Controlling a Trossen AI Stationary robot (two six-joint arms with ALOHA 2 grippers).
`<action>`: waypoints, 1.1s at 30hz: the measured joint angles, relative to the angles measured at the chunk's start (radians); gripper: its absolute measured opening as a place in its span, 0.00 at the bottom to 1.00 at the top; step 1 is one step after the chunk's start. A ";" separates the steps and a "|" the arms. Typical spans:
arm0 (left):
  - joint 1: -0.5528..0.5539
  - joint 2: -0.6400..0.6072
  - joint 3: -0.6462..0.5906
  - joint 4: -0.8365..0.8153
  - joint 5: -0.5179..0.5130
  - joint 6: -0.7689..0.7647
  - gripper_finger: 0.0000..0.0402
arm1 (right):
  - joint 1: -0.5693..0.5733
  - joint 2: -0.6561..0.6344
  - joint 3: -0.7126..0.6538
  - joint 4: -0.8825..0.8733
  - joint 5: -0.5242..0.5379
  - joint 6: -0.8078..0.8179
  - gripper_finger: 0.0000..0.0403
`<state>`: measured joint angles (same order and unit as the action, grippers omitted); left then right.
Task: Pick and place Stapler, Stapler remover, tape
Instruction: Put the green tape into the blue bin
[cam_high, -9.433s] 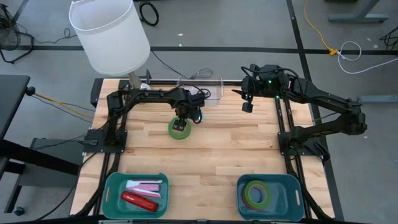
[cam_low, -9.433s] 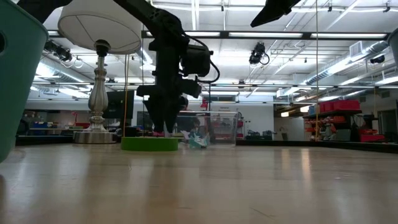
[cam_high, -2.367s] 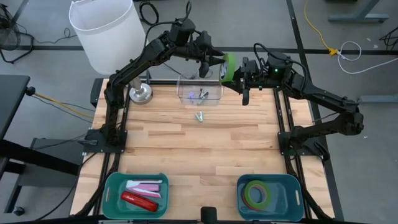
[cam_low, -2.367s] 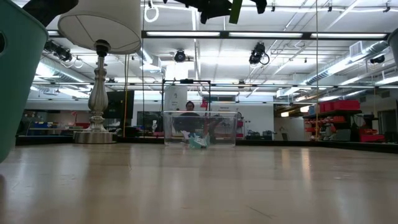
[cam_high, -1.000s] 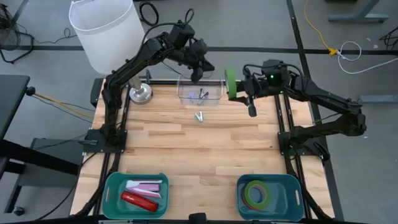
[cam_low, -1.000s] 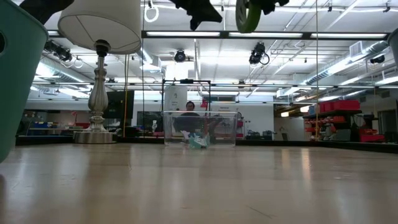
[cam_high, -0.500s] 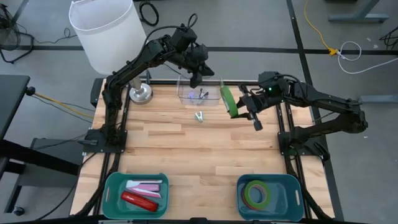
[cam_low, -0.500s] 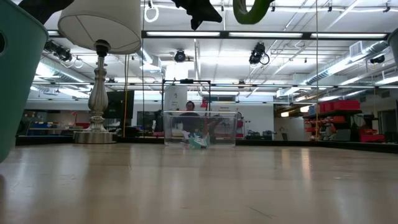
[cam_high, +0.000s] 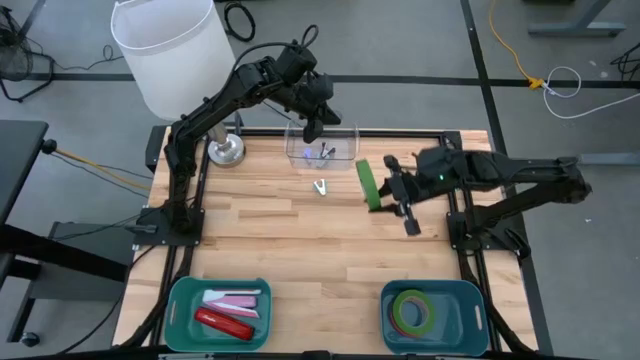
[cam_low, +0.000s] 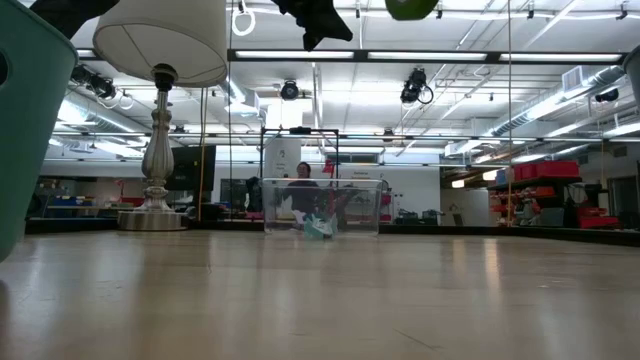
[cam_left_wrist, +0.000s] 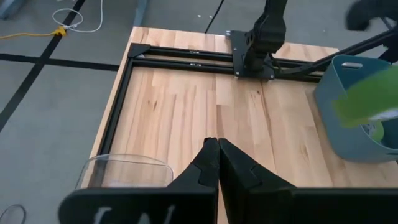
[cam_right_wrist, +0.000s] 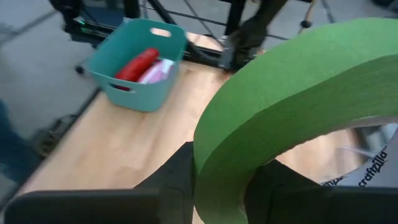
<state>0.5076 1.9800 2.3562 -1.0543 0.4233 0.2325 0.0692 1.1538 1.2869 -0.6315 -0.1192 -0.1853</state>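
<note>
Matt green tape (cam_right_wrist: 292, 99), pale wood table (cam_high: 300, 240), clear plastic box (cam_high: 322, 147).

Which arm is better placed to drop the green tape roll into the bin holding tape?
Right. The right gripper already holds the green tape, and that bin sits on its side; the left gripper is shut, empty, above the clear box.

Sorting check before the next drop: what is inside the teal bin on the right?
The right teal bin holds stacked tape rings, green and red-pink. Anything beneath them is covered.
</note>
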 joint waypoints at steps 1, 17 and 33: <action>0.000 0.000 0.000 0.000 0.000 0.000 0.01 | 0.027 0.000 0.000 0.000 0.012 0.030 0.23; -0.002 0.000 0.000 0.000 0.000 0.040 0.02 | 0.448 0.005 0.000 -0.027 0.050 0.421 0.23; -0.065 0.000 0.000 0.003 0.000 0.040 0.02 | 0.740 0.097 0.000 -0.123 0.047 0.592 0.23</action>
<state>0.4430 1.9800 2.3562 -1.0515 0.4232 0.2729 0.8092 1.2512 1.2869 -0.7547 -0.0722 0.4068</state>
